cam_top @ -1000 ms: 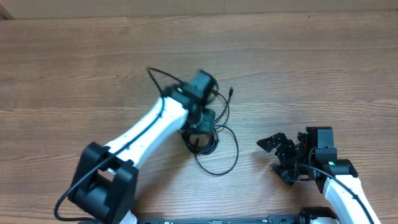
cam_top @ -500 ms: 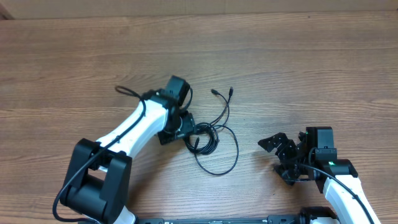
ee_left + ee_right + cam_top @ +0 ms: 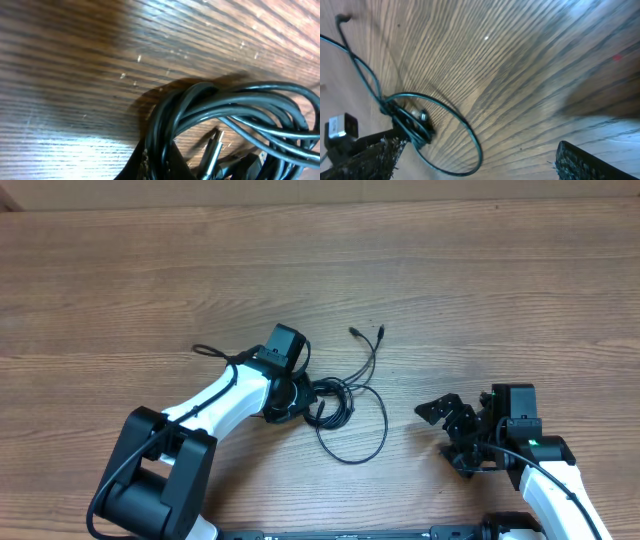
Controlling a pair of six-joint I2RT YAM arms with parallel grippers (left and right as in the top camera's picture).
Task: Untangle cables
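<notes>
- Overhead: the left pincer (image 3: 303, 395), black on its white arm, is down on the brown wood-grain table (image 3: 500, 290). The two thin, flexible black cables (image 3: 332, 402) sit bunched right at its tips, touching them.
- From that knot a wide loop (image 3: 362, 442) swings out away from the left pincer, and two metal-tipped plug ends (image 3: 356, 332) point off beyond it, side by side.
- The right pincer (image 3: 450, 435) sits well apart from the cables, released, fingers spread, nothing in it.
- Left wrist: the cables (image 3: 225, 107) curve in several strands just ahead of the left pincer. The bundle dips between its dark fingertips (image 3: 131, 171) at the bottom edge, and the pincer is clenched on the cables.
- Right wrist: the right pincer (image 3: 472, 152) gapes over bare wood, with the cables (image 3: 410, 122) far ahead, off to its left.
</notes>
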